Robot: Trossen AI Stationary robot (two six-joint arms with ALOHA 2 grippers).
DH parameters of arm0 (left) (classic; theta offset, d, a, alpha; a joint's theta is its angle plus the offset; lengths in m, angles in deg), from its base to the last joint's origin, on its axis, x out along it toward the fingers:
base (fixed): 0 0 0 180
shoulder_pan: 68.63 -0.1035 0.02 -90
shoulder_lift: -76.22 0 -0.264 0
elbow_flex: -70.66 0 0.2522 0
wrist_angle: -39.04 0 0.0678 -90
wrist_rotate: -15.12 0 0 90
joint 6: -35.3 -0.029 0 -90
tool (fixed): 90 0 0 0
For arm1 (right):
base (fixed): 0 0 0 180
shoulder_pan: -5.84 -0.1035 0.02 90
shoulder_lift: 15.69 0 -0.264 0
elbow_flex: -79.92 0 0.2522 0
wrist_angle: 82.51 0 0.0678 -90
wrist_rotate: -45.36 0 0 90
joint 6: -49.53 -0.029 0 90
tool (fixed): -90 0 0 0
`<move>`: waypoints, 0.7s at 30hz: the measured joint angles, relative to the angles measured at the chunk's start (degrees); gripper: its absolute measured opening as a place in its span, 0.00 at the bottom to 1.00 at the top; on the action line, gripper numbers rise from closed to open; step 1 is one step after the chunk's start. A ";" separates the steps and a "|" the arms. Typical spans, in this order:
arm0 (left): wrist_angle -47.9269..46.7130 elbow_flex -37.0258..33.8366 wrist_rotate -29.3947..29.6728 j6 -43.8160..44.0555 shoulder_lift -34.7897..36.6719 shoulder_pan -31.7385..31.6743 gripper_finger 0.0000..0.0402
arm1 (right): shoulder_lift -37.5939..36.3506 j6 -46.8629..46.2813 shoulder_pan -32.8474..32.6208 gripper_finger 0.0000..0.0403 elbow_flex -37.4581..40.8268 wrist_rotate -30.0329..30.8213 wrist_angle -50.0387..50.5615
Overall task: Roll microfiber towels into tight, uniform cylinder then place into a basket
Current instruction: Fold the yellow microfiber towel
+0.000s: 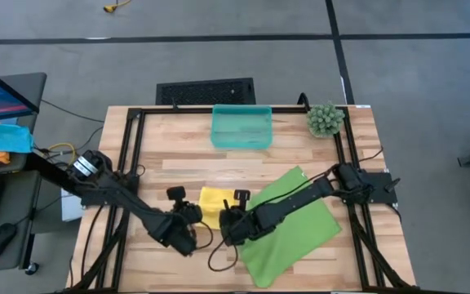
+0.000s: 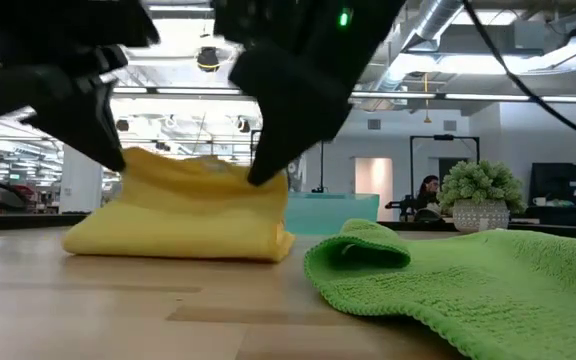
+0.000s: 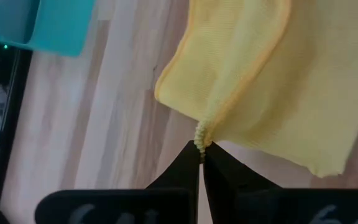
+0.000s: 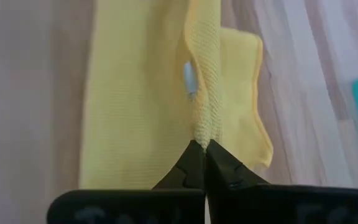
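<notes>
Wooden table [image 1: 178, 147], both claws [image 3: 201, 155] [image 4: 199, 149] pinching yellow towel [image 1: 211, 202]; office behind

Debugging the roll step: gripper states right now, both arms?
Left gripper: shut, pinching an edge of the yellow towel.
Right gripper: shut, pinching a fold of the same towel.

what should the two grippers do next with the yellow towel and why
Probably carry the pinched edge forward over the rest of the cloth to start a roll. The left gripper and right gripper are each shut on an edge of the yellow towel, which lies loosely folded, not yet a cylinder. The basket sits empty across the table, and the green towel lies flat alongside.
</notes>
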 joint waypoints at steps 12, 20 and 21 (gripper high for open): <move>6.35 -3.56 -1.88 -4.95 0.00 -4.43 0.00 | 0.00 -4.26 2.64 0.02 2.90 -0.17 -0.72; 6.31 -3.58 -1.90 -4.91 0.00 -5.50 0.01 | 0.00 -5.34 3.29 0.03 3.54 -0.17 -1.07; 6.31 -3.58 -1.90 -4.92 0.00 -5.48 0.02 | 0.00 -5.46 3.49 0.02 3.54 -0.17 -1.11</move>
